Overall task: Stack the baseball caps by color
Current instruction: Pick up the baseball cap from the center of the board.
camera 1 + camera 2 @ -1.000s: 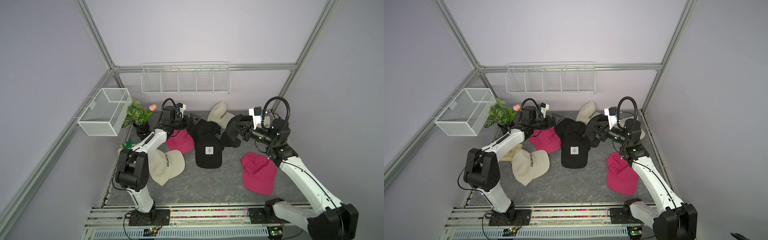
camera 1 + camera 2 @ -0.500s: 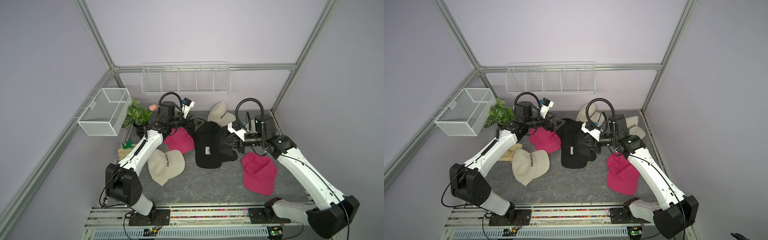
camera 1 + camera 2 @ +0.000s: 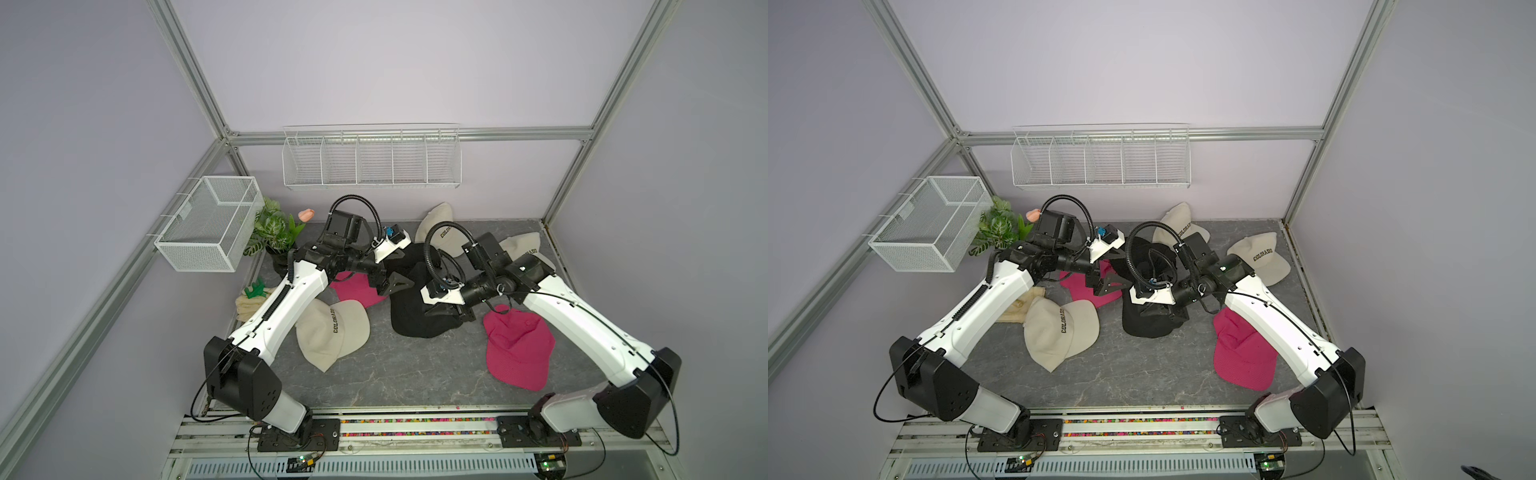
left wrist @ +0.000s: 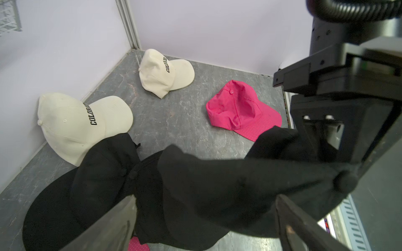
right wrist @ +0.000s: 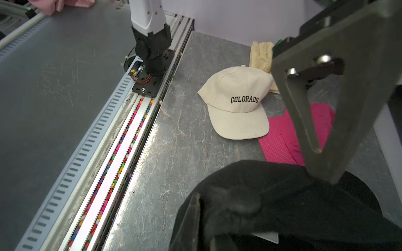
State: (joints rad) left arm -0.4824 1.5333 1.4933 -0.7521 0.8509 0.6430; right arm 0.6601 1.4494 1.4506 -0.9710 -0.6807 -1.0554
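In a top view, right gripper (image 3: 451,318) pinches soft black fabric cap (image 3: 415,322) over black stack (image 3: 415,259), left gripper (image 3: 397,270) gapes empty; cream fabric caps (image 3: 332,332), pink mesh caps (image 3: 517,349) unstacked.

Grey table (image 3: 415,374) bears 3 cream caps (image 3: 332,332), 2 pink caps (image 3: 517,349), heaped black caps (image 3: 415,320), a towel (image 3: 245,307), a plant (image 3: 274,232).

Setting: robotics lab test cell. Silver aluminium frame posts (image 3: 199,83) around plain lilac wall panels (image 3: 395,62); grey stone-patterned tabletop (image 3: 415,374); slotted metal mounting rail (image 3: 415,434) carrying two white-and-black arm bases (image 3: 286,415); white wire wall baskets (image 3: 370,160).
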